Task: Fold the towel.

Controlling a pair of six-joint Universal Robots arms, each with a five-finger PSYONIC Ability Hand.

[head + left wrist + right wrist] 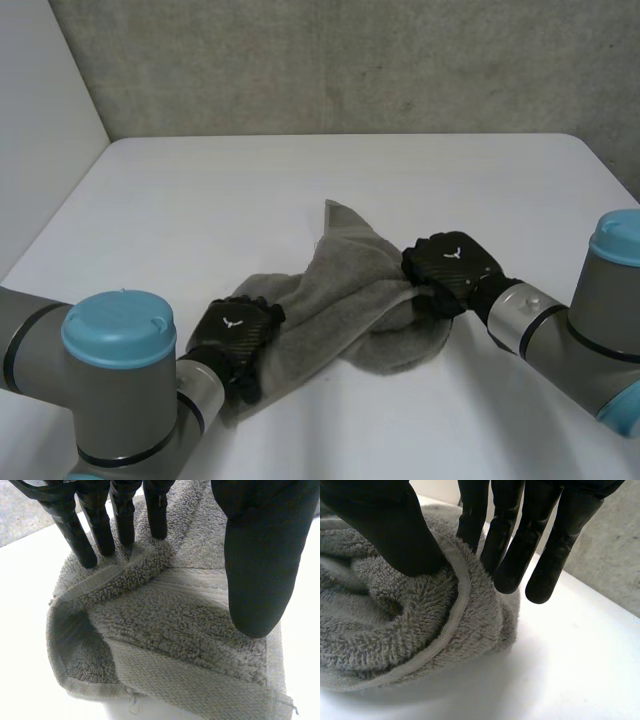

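Currently the towel is pinched by the right hand (centre-right) & pressed straight-fingered by the left hand (lower left), so the shallow pinch could be lost on bunched cloth.

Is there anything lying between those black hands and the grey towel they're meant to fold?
Nothing visible. The left hand already rests on the near end of the crumpled grey terry towel, and the right hand pinches a fold on its right side. The towel lies alone on the white table.
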